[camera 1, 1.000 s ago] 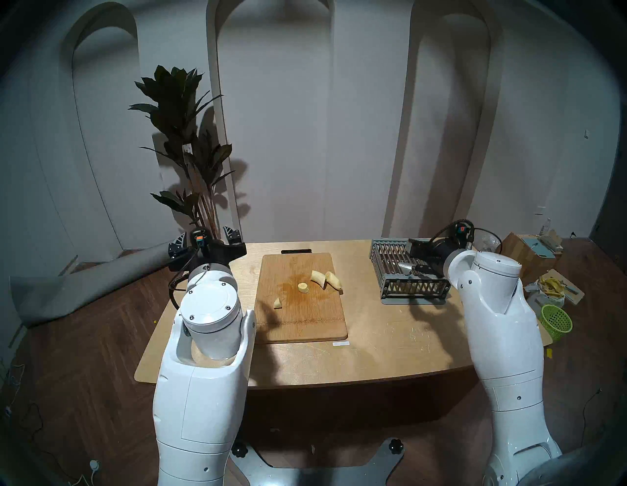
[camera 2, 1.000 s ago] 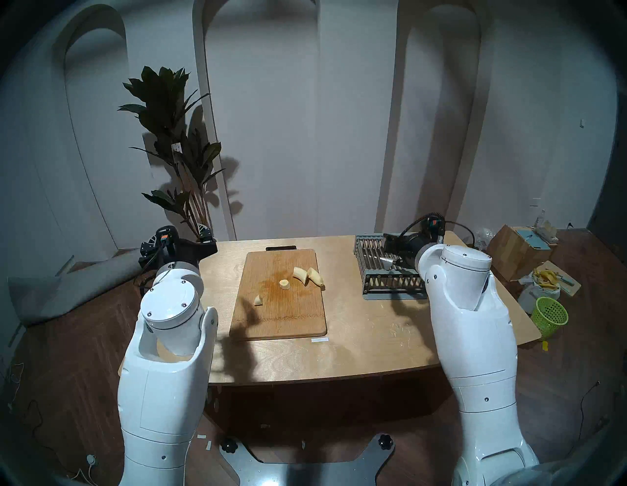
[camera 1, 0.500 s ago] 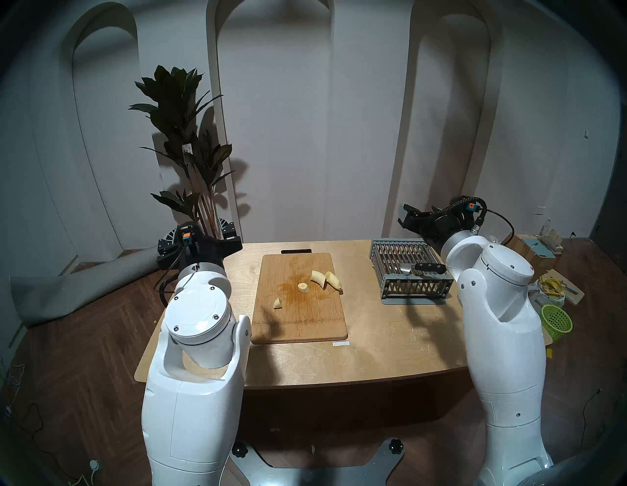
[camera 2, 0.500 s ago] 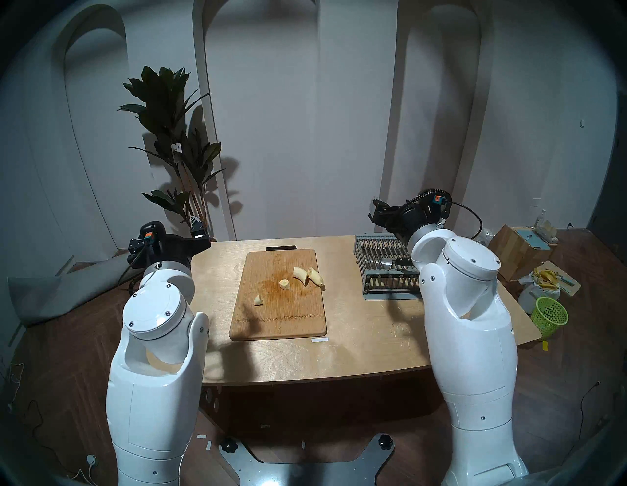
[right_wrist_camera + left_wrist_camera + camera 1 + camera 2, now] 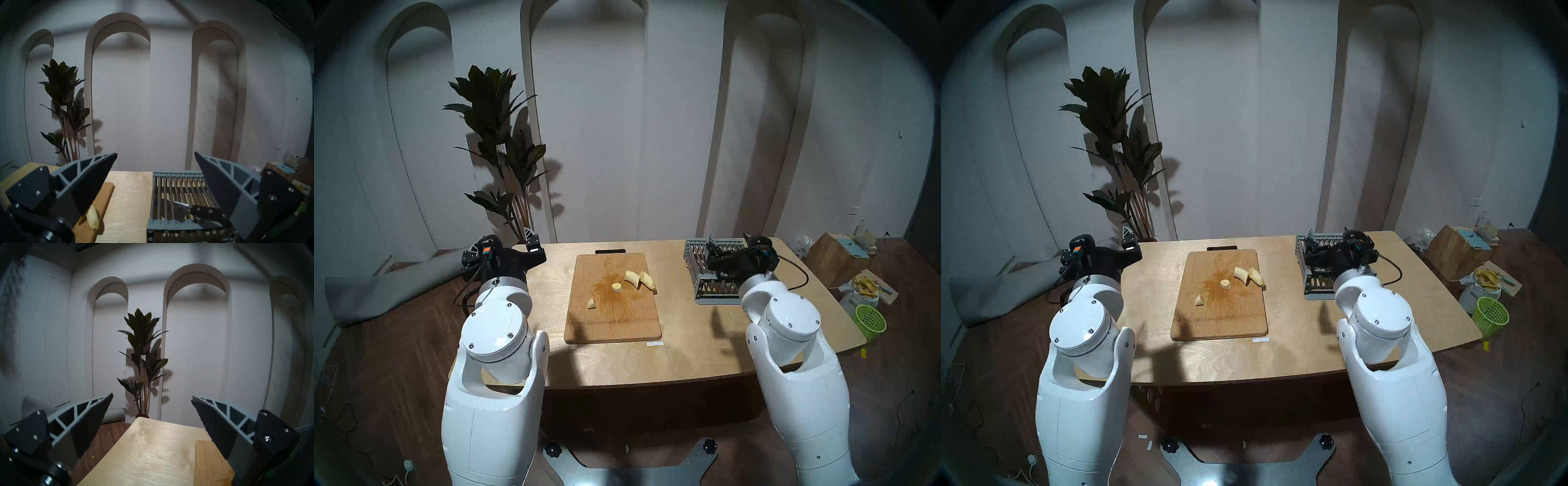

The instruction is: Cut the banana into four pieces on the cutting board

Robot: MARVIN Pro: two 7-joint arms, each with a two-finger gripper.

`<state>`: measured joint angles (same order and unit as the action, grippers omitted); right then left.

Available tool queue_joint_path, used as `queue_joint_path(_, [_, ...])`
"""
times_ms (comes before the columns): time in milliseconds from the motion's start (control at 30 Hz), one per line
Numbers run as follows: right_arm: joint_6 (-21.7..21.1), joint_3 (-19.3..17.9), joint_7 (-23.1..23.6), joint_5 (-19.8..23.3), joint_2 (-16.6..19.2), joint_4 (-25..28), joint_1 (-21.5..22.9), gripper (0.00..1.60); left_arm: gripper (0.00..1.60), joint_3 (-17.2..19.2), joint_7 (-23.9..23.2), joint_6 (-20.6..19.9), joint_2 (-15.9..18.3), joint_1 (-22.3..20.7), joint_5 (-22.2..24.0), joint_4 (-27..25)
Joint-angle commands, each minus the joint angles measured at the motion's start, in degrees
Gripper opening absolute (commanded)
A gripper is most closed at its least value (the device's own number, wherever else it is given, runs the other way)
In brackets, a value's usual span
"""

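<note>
Your pale wooden table (image 5: 653, 359) stands before a grey arched wall. On it, mid-table toward the far edge, the light-brown wooden cutting board (image 5: 612, 325) carries the peeled cream banana (image 5: 646, 281) in four pieces. Near the far right corner, the grey metal-barred rack (image 5: 176, 191) holds a black-handled knife (image 5: 202, 212). Your right gripper (image 5: 155, 169) hangs over it, jaws spread, empty. Your left gripper (image 5: 152, 411) hovers at the far left corner, likewise spread and empty.
</note>
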<state>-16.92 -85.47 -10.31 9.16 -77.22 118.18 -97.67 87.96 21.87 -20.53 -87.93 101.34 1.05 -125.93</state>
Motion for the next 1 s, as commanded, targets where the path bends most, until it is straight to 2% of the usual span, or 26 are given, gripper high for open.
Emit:
queue_joint_path(0, [7.1, -0.2, -3.1, -2.5, -1.1, 0.5, -6.5, 1.6, 1.6, 3.7, -5.2, 3.2, 4.7, 3.2, 2.0, 0.1])
queue_joint_path(200, [12.3, 0.6, -4.5, -3.8, -1.5, -1.3, -10.8, 1.6, 1.6, 8.1, -9.0, 5.5, 7.0, 5.7, 4.0, 0.6])
queue_joint_path(233, [12.3, 0.6, -4.5, -3.8, -1.5, -1.3, -10.8, 1.6, 1.6, 8.1, -9.0, 5.5, 7.0, 5.7, 4.0, 0.6])
queue_joint_path(433, [18.5, 1.5, -6.9, -6.0, -2.3, -3.9, -14.1, 1.6, 1.6, 11.2, -14.0, 8.9, 8.6, 9.4, 6.7, 0.5])
queue_joint_path(767, [27.1, 2.1, -10.1, -9.8, -2.6, -5.6, -16.2, 1.6, 1.6, 14.2, -21.0, 15.2, 10.4, 11.9, 10.4, 1.5])
queue_joint_path(800, [26.7, 2.2, -10.4, -10.1, -2.6, -5.5, -16.2, 1.6, 1.6, 14.4, -21.6, 15.8, 10.5, 12.1, 10.7, 1.6])
queue_joint_path(967, [30.7, 2.5, -11.4, -11.8, -2.3, -6.5, -16.7, 1.6, 1.6, 15.2, -23.6, 17.9, 10.9, 12.6, 11.8, 2.2])
